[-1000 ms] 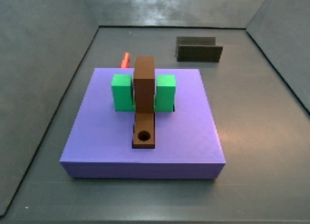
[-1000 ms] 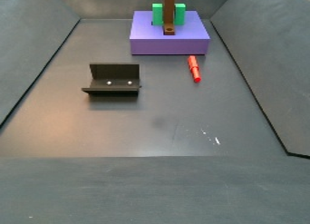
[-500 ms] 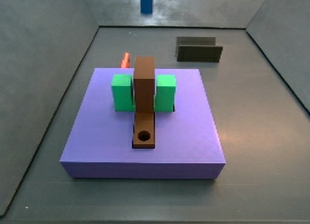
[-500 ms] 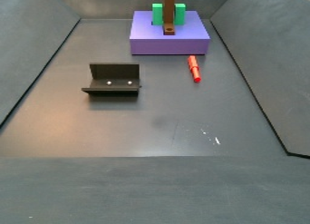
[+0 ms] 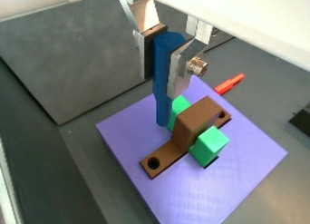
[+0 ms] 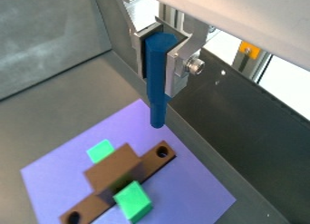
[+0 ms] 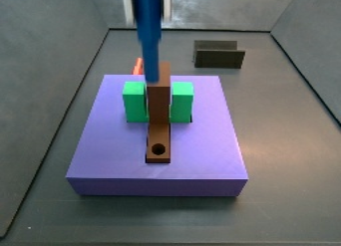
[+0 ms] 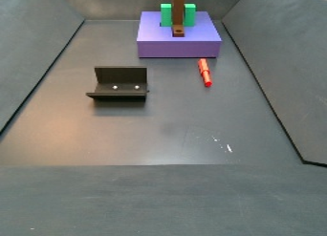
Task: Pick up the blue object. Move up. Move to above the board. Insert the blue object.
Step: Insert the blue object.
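Blue object (image 5: 162, 82) hangs upright in my gripper (image 5: 168, 48), jaws clamped on its upper end, above the purple board (image 5: 248, 187). I see its lower tip near the green block (image 7: 135, 102) and brown strip (image 7: 160, 116).

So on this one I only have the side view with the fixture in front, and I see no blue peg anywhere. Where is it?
Observer: The gripper holds the blue object upright between its fingers; both wrist views show it.
Operator: Is it over the board?
Observer: Yes. In a side view it hangs above the board, near the green block.
Operator: Inserted yet?
Observer: No. In a wrist view its lower tip shows bare above the purple surface, clear of the brown strip.
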